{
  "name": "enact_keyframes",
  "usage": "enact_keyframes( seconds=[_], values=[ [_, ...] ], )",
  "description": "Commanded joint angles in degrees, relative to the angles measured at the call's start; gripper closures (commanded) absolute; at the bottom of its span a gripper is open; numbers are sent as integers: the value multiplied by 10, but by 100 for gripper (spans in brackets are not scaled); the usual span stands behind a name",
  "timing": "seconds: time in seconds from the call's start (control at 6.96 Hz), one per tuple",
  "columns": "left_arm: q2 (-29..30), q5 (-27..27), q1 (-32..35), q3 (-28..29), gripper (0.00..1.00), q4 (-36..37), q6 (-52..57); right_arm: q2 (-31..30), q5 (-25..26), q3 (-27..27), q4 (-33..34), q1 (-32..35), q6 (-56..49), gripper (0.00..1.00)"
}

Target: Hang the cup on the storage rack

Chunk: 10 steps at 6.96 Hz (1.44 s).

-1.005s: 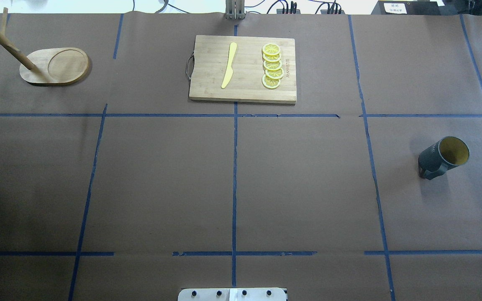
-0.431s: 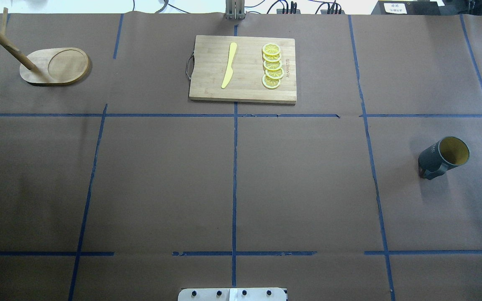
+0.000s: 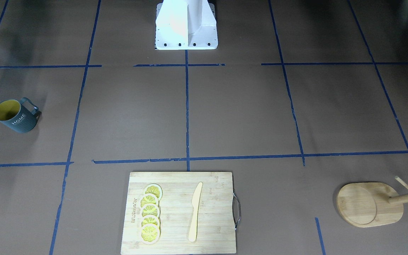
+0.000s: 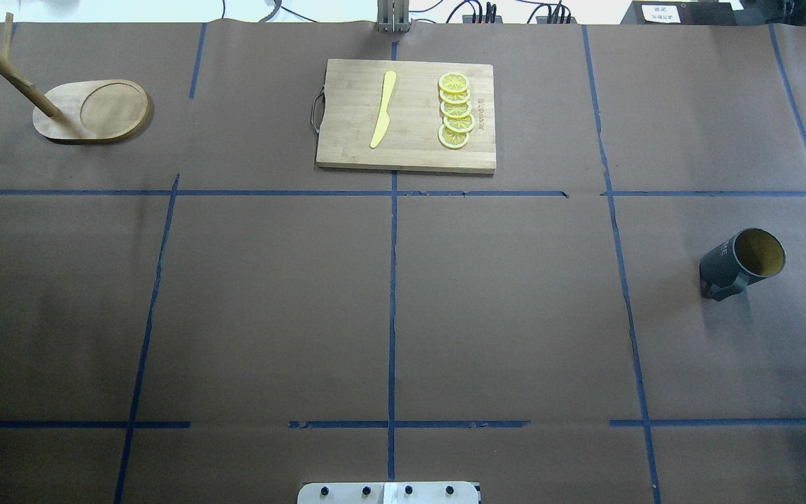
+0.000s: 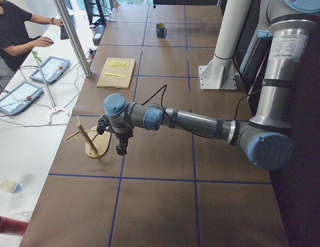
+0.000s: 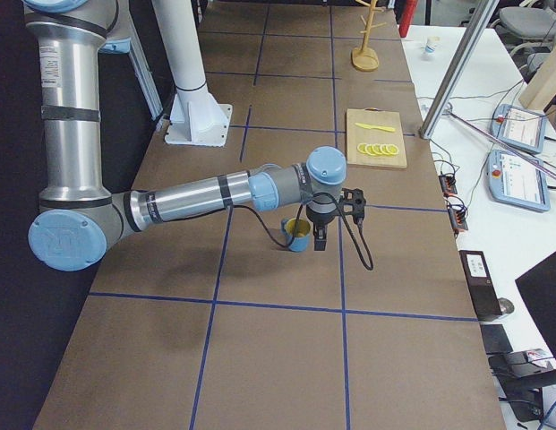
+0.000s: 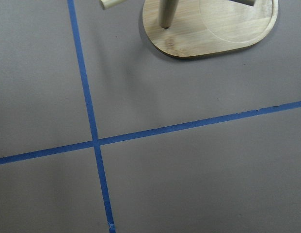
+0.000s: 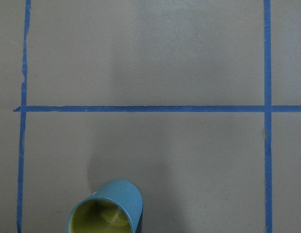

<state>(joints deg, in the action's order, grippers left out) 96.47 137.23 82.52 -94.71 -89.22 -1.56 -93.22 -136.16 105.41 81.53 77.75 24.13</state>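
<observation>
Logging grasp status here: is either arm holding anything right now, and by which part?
Nothing is held. The cup stands alone on the table, untouched.

Cutting board: bamboo, metal side handle, lying flat near the table edge.
Lemon slices: five, overlapping in a row on the board.
Knife: pale yellow, on the board, apart from the slices.
Tape lines: blue grid over brown paper.
</observation>
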Motion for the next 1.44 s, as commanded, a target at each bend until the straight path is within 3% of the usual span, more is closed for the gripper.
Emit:
enact_keyframes(
  seconds=[0.0, 0.29, 1.01, 1.15, 1.29],
  values=[
    [0, 2, 0, -1, 0, -1, -1, -42, 51, 3, -150, -90, 160, 0],
    [-1, 2, 0, 1, 0, -1, 0, -42, 63, -2, -168, -138, 224, 0],
    [-18, 10, 1, -22, 0, 0, 2, -23, 70, -65, -169, -146, 225, 1],
    [-17, 11, 1, -22, 0, 0, 2, -22, 71, -69, -169, -153, 227, 9],
    [-17, 11, 1, -22, 0, 0, 2, -23, 71, -69, -169, -158, 228, 38]
  ],
)
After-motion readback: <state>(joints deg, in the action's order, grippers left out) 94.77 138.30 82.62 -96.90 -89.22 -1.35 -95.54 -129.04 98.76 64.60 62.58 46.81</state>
